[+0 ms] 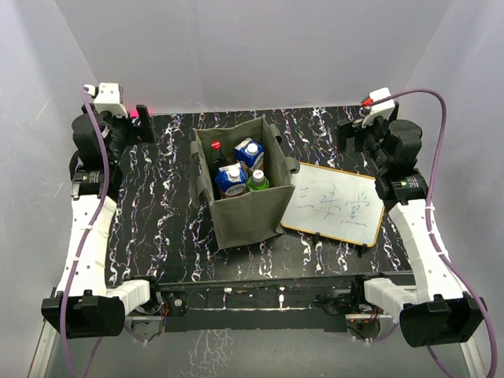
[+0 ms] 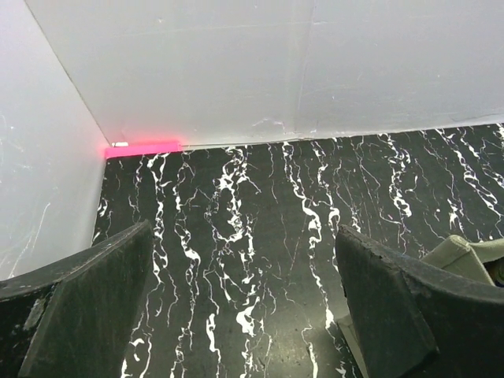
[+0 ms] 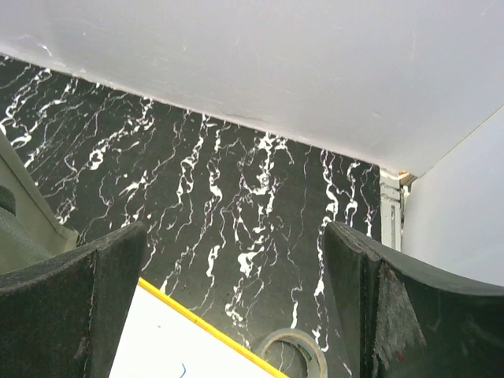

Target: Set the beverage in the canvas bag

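Note:
The olive-grey canvas bag (image 1: 250, 211) stands open in the middle of the table. Inside it stand two blue-and-white cartons (image 1: 231, 179), a green bottle (image 1: 257, 182) with a white cap, and a dark bottle (image 1: 216, 150) with a red cap. Every beverage I see is inside the bag. My left gripper (image 1: 146, 128) hovers open and empty at the far left corner, left of the bag (image 2: 461, 253). My right gripper (image 1: 351, 131) is open and empty at the far right, above the whiteboard's far edge. In the wrist views the left gripper (image 2: 244, 236) has only bare tabletop between its fingers, and the right gripper (image 3: 236, 236) has tabletop, the whiteboard and the tape roll.
A yellow-framed whiteboard (image 1: 335, 206) with writing lies flat right of the bag, its edge (image 3: 197, 323) under my right gripper. A roll of clear tape (image 3: 295, 350) lies by that edge. White walls close the table at the back and sides. A pink light strip (image 2: 144, 147) glows at the back left corner.

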Robot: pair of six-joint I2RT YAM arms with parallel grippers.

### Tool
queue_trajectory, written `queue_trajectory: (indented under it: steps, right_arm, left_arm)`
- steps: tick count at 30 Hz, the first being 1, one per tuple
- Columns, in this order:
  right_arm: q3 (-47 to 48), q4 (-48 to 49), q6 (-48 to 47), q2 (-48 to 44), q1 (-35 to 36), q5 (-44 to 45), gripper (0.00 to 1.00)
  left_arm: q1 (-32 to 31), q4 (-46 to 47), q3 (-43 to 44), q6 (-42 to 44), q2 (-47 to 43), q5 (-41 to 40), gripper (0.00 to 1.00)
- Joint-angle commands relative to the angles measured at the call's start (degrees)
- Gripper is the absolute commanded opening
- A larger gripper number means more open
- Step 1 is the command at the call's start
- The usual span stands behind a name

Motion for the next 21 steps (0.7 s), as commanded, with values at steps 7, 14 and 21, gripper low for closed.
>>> queue_trajectory:
  steps: [7, 14, 21]
  right_arm:
    - [-6.8, 10.3, -0.1, -4.2, -0.8, -1.1, 0.99]
    - [-2.1, 3.9, 0.9, -3.6, -1.4, -4.3, 0.99]
    - [3.7, -3.3, 1.8, -1.9, -2.0, 2.5, 0.99]
  left_arm:
    - [0.3, -2.7, 5.5, 0.1, -0.1, 2.7, 0.97]
    - [0.9, -9.1, 8.7, 2.4, -0.3, 3.9, 0.97]
    - [1.3, -13.7, 11.2, 3.0, -0.5, 6.4, 0.97]
